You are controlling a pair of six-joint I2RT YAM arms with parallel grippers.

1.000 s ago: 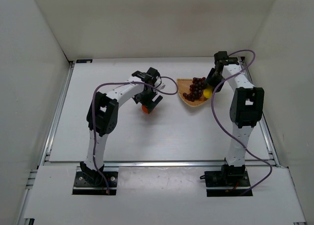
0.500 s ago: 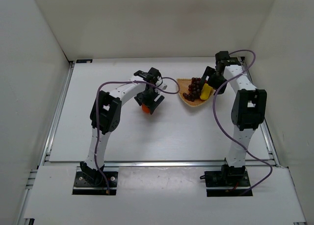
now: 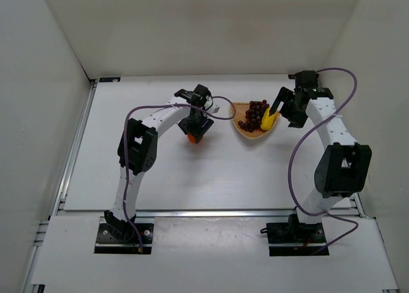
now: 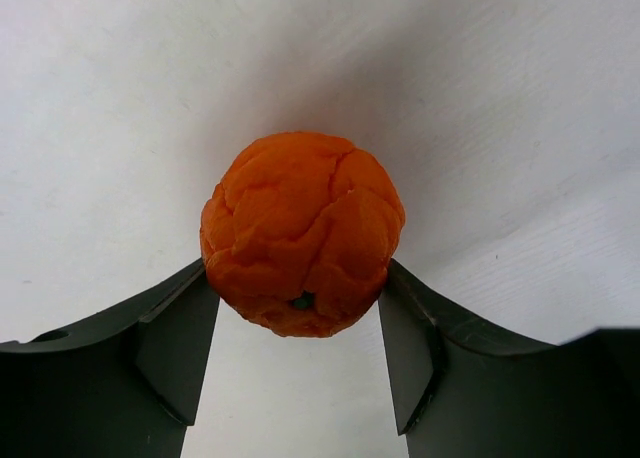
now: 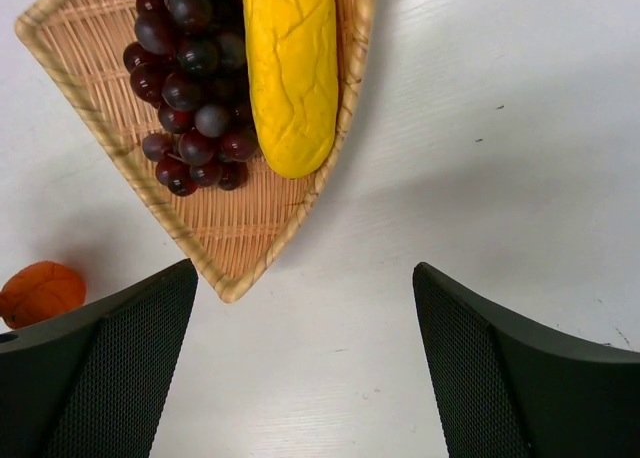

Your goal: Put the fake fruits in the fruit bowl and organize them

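Note:
The orange ball rests on the white table left of the fruit bowl, and my left gripper is shut on it, a finger pressed against each side. From above, the orange ball peeks out under the left gripper. The tan wicker fruit bowl holds the dark grape bunch and the yellow banana. My right gripper stands open just right of the bowl, holding nothing. In the right wrist view, the banana lies beside the grapes in the bowl, above the right gripper.
White walls enclose the table on the left, back and right. Metal rails run along the table's side edges. A purple cable loops from the left arm toward the bowl's left rim.
My left gripper has closed on the orange ball. My right gripper has opened, left the banana in the bowl and drawn back to the right.

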